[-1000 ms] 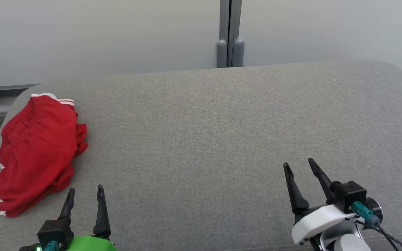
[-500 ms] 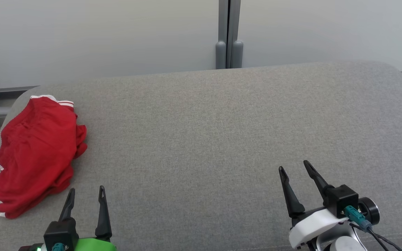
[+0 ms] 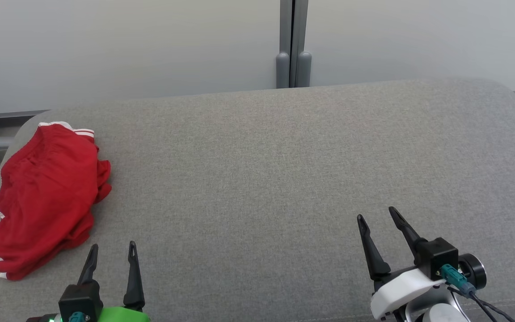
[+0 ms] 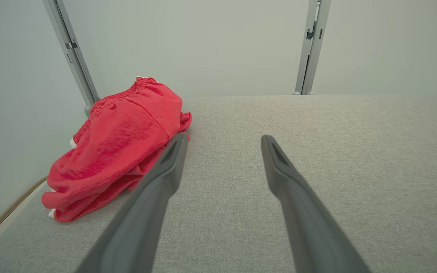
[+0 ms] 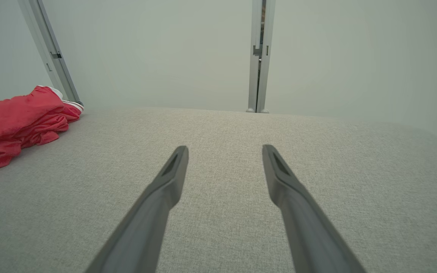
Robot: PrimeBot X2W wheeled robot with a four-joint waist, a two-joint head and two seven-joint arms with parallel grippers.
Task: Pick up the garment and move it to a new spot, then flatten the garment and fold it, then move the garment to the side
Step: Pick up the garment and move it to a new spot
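The garment (image 3: 47, 201) is a red piece of soft knit cloth with thin white stripes at its edges. It lies in a loose, rumpled heap at the left of the head view, close to the left edge of the table (image 3: 257, 170). The heap is longer than it is wide. Its long axis runs steeply from a white-striped end at the upper left of the frame down to a rounded, doubled-over end at the lower left, with the top leaning a little to the right. A crumpled fold bulges out along its right side. In the left wrist view a gathered elastic band runs along the far left rim of the heap, and layers of cloth are stacked at its near end.

The table top is covered in grey woven fabric with a fine, even grain, and it has rounded corners.

The left gripper (image 3: 112, 245) sits at the bottom left of the head view, just below and right of the garment's lower end and not touching it. Its two dark tapered fingers are spread apart with nothing between them. The right gripper (image 3: 376, 213) is at the lower right, well apart from the garment, its fingers likewise spread and empty over bare fabric.

Behind the table stand smooth pale wall panels joined by a grey metal post (image 3: 293, 44).
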